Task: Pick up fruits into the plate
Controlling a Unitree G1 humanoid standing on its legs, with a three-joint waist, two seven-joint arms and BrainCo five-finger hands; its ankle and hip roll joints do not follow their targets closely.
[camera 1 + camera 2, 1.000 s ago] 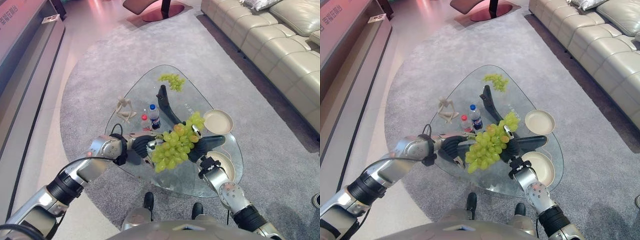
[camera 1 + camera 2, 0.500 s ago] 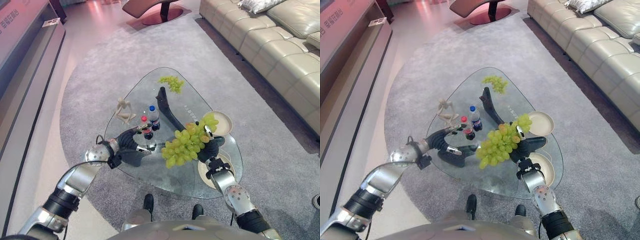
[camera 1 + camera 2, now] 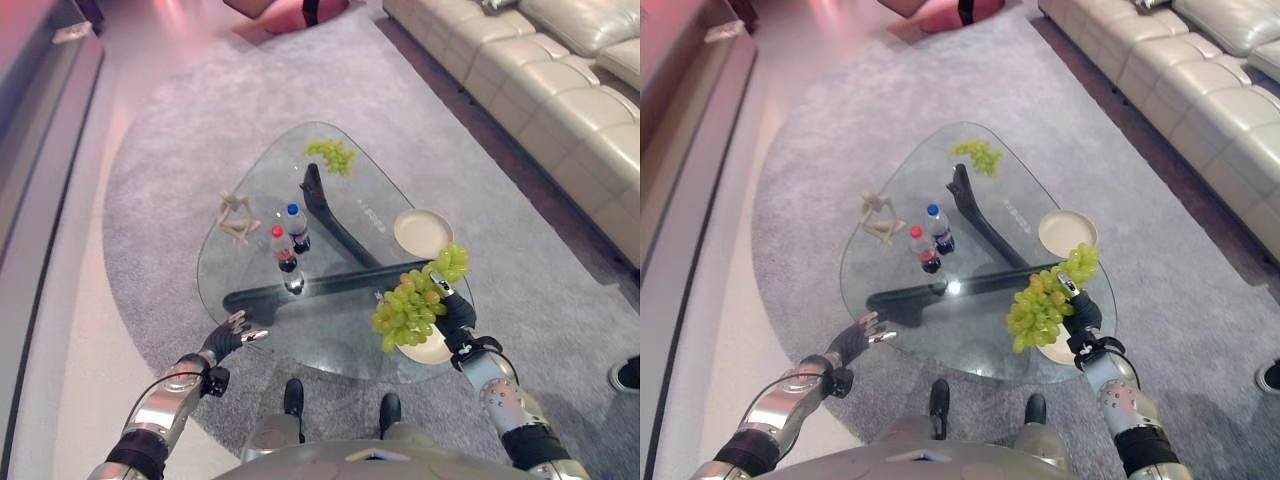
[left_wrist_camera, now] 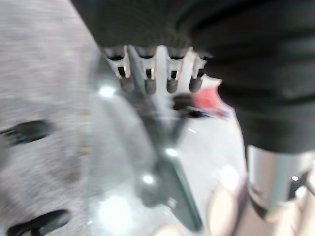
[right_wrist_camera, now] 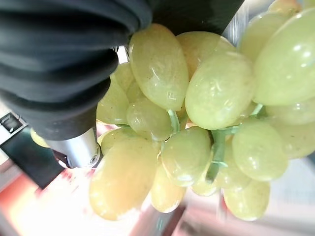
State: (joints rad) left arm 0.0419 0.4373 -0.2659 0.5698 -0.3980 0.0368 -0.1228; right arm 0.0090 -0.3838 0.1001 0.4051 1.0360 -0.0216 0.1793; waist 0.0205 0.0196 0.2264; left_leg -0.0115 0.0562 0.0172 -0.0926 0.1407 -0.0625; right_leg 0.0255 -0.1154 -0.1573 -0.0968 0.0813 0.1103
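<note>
The right hand (image 3: 455,318) held a big bunch of green grapes (image 3: 410,302), its fingers curled round the stalk end so that the bunch hung over the near right corner of the glass table (image 3: 250,205); in the right wrist view the grapes (image 5: 197,113) pressed right up against the hand's dark cover; under the bunch, and partly hidden by it, lay a cream plate (image 3: 432,349) at the table's near right edge; I could not tell whether the grapes touched it or hung just above it; a second cream plate (image 3: 422,232) sat a little farther along the same right edge, bare; a smaller bunch of grapes (image 3: 331,155) lay on the glass at the far end of the table, well apart from both plates; near the middle stood two small bottles (image 3: 291,235), one with a red cap and one with a blue cap, just beside each other, and beside them on the left a pale little figurine (image 3: 237,215); the left hand (image 3: 227,338) hovered at the near left edge of the table with its fingers straight and spread, holding nothing; in the left wrist view those fingers (image 4: 147,78) stood in a straight row above the glass; the table stood on a grey rug (image 3: 180,120), with a cream sofa (image 3: 540,90) along the right side.
</note>
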